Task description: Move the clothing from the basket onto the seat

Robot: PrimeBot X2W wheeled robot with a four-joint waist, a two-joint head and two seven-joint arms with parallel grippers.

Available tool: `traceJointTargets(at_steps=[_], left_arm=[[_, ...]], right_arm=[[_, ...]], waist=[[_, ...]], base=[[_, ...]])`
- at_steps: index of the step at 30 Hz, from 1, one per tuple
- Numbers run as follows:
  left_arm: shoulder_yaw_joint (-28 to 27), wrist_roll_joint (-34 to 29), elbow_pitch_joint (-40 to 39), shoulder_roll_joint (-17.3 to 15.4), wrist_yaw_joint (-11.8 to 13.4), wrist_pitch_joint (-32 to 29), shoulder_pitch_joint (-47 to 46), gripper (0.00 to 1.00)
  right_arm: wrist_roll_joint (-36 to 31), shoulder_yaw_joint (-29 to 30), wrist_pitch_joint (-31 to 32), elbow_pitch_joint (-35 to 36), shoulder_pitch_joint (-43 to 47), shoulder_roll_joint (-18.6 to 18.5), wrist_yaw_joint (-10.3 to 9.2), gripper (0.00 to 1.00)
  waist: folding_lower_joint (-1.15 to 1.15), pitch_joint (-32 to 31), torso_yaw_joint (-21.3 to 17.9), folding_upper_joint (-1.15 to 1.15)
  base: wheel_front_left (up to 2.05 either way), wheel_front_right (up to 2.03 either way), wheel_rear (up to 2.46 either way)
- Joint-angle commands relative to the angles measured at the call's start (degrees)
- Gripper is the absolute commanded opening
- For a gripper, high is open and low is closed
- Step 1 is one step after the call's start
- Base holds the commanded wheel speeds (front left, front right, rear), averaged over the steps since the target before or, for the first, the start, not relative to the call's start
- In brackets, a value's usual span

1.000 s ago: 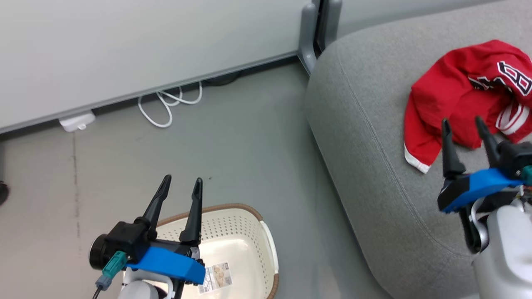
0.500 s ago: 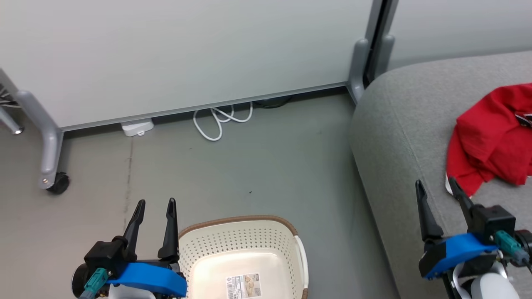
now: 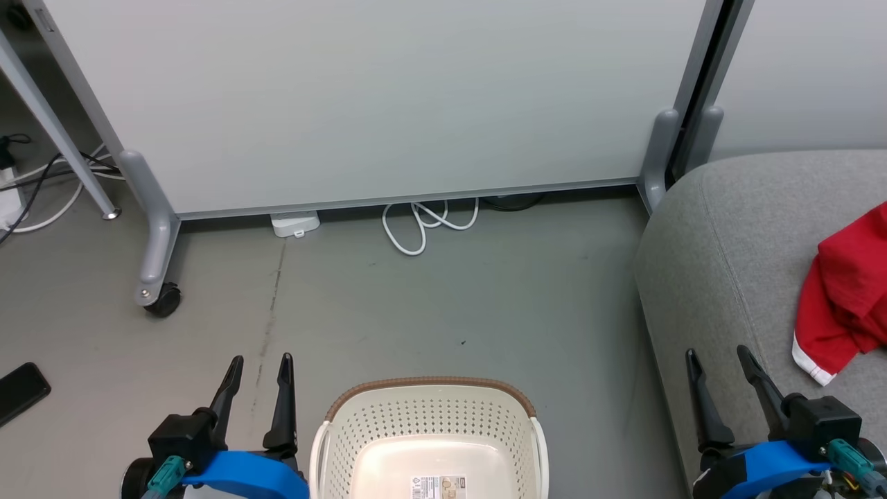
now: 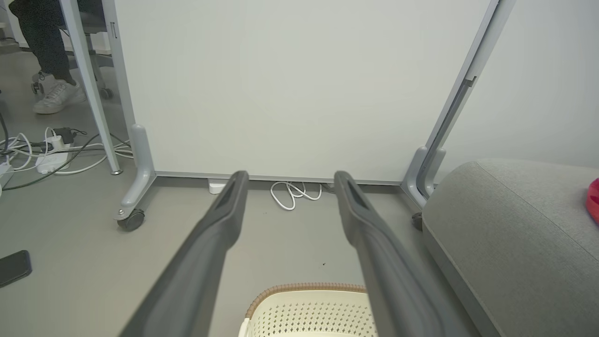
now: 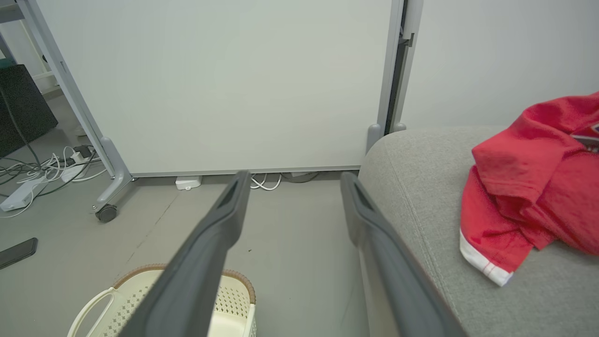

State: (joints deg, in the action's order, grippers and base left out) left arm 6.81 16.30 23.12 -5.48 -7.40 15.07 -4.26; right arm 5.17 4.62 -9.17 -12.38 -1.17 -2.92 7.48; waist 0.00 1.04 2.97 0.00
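Nearest, at 7 o'clock in the head view, the left gripper point(image 3: 262, 357) stands with its two fingers spread wide and nothing between them. The right gripper point(image 3: 715, 351) at 5 o'clock is spread just as wide and is empty, poised over the near edge of the seat point(image 3: 727, 263). Between them at 6 o'clock sits the basket point(image 3: 429, 380), the visible part of its floor bare except for a small label point(image 3: 438, 486).

Farther out at 3 o'clock the clothing point(image 3: 842, 298) lies on the seat as a red heap, its white-trimmed edge pointing toward the right gripper. At 12 o'clock a white cable point(image 3: 423, 225) coils under a partition.

Two risks seem likely. The basket's near end is cut off, so a leftover piece could go unnoticed. A swing of the right arm toward 3 o'clock could also snag the heap and drag it off the cushion.

The label's print is too small to read. The right wrist view shows a scrap of dark-and-white lettering on the clothing, cut off and unreadable.
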Motion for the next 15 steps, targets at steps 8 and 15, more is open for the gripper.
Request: traceJointTargets(at_steps=[8,15], left_arm=[[-0.21,0.51,1.04,-0.59,-0.11,0.15,0.84,1.00],[-0.30,0.79,1.12,-0.61,-0.11,0.15,1.04,1.00]], right_arm=[[0.44,0.30,-1.07,-0.36,1.50,0.03,0.03,1.00],[-0.34,0.50,-0.18,0.01,1.86,0.04,0.03,1.00]], waist=[[0.00,-1.09,1.21,0.00],[0.00,-1.08,0.93,0.00]], base=[[0.00,0.00,0.00],[0.00,0.00,0.00]])
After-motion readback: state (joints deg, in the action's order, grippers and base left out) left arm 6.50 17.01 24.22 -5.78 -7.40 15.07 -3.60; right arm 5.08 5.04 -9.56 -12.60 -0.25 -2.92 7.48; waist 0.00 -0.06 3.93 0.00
